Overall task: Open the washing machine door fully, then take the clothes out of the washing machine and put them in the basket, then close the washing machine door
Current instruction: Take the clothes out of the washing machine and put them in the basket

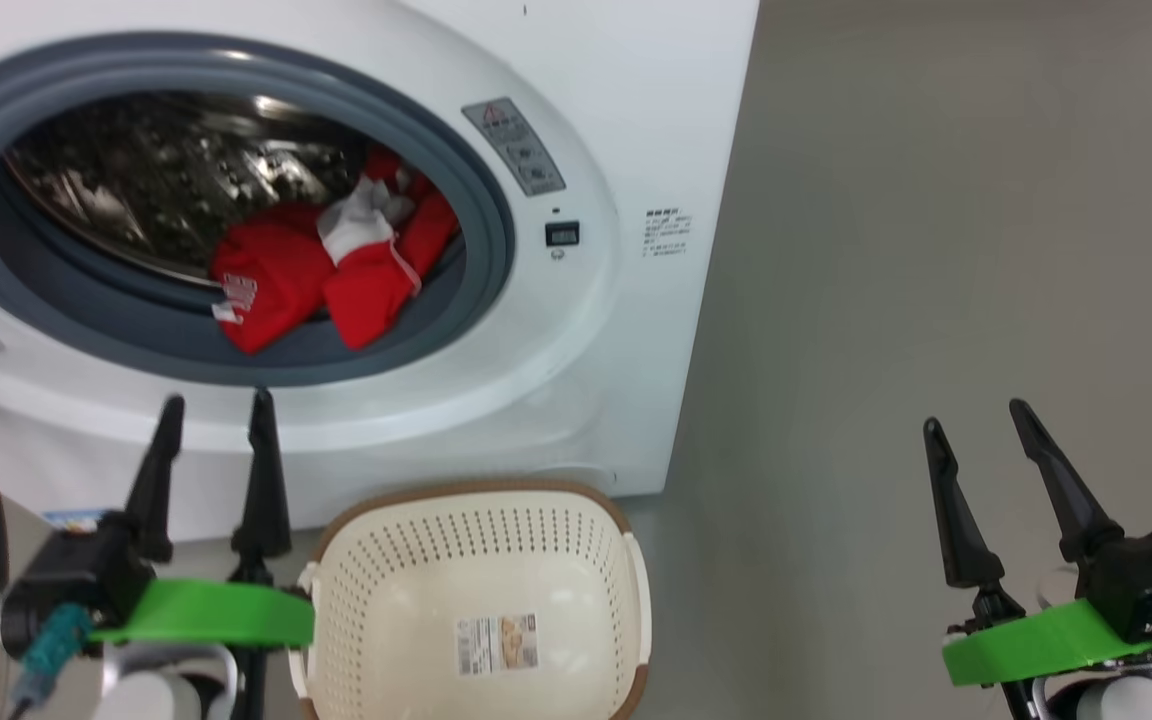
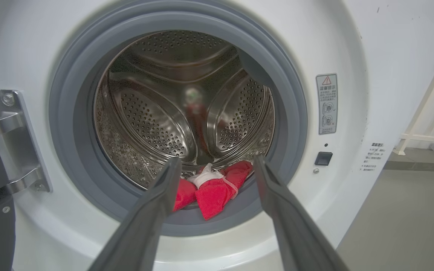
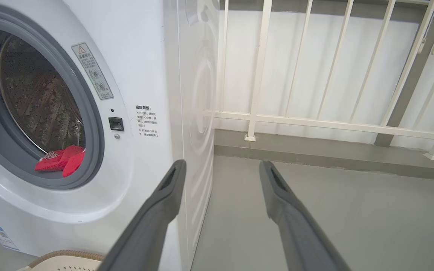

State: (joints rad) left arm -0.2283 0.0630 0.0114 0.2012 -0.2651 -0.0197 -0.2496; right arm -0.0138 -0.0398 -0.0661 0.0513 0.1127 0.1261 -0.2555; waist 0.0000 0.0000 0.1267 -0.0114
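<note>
clothes (image 1: 321,275) in washing machine (image 1: 616,330), basket (image 1: 481,570) below

Ahead of your left gripper (image 1: 217,398), black-fingered over a bright green bracket (image 1: 206,610), the washing machine (image 1: 636,100) is white, its rubber ring (image 1: 491,250) grey, its drum (image 2: 145,116) shiny steel dotted with holes. Between those fingers you see the clothes (image 2: 217,192), bright red with white trim. Just right of it the basket (image 1: 406,570) is cream, perforated in rows, brown-rimmed. Around your right gripper (image 1: 974,415) the floor (image 1: 886,250) is plain grey.
</note>
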